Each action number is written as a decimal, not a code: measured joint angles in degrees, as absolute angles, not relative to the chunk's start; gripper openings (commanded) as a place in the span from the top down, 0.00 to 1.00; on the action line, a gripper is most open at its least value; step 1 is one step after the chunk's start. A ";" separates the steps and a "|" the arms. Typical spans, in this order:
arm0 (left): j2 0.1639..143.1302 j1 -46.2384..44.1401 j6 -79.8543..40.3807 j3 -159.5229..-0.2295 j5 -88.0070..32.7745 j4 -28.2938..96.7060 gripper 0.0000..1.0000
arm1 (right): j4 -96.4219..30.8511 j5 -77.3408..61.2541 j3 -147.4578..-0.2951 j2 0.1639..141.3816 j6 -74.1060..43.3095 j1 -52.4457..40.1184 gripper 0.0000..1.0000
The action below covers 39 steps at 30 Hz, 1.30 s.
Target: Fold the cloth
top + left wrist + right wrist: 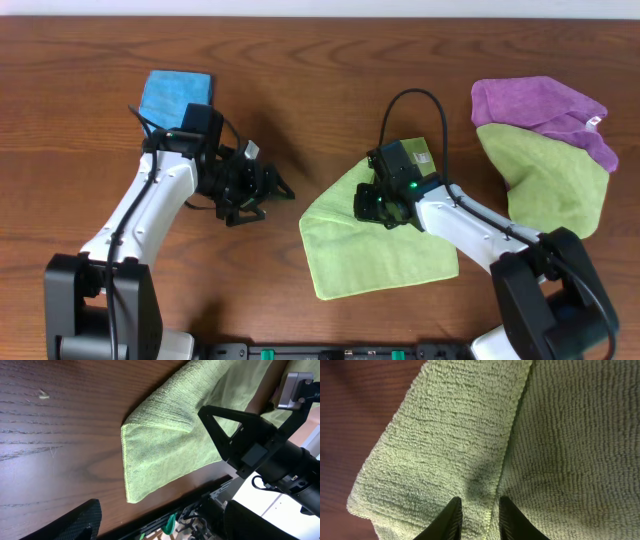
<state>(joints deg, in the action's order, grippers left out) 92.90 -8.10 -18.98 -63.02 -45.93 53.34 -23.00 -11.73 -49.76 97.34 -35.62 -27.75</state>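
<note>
Both grippers are near the cloth (375,250), which lies part-folded at mid-bench (320,70). The right gripper (370,205) is directly over its upper-left fold, fingers narrow, though whether they pinch cannot be told. The left gripper (278,190), spread wide and empty, hovers just beside the left corner.

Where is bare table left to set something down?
Bare table along the back between blue cloth and purple cloth, and in front between left arm and centre green cloth. Crowded right: purple cloth overlaps second green cloth.
</note>
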 measured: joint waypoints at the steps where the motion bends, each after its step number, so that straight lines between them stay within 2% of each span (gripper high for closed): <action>1: 92.90 -8.10 -19.00 -63.02 -45.93 53.36 0.20 | -22.96 -11.73 -49.76 97.67 -35.62 -27.75 0.79; 6: 92.90 -8.10 -18.98 -63.02 -45.95 53.56 0.21 | -22.83 -11.49 -49.76 98.98 -36.10 -27.73 0.98; 23: 92.90 -8.08 -19.00 -63.02 -45.95 53.67 0.21 | -10.59 -16.08 -49.74 99.44 -37.32 -28.82 0.99; 27: 92.90 -8.08 -19.00 -63.02 -45.93 53.71 0.25 | -5.32 -16.34 -49.71 99.44 -38.61 -29.54 0.99; 39: 92.90 -7.92 -18.57 -63.02 -45.91 53.69 0.25 | 13.19 -11.49 -49.67 102.35 -43.29 -30.09 0.99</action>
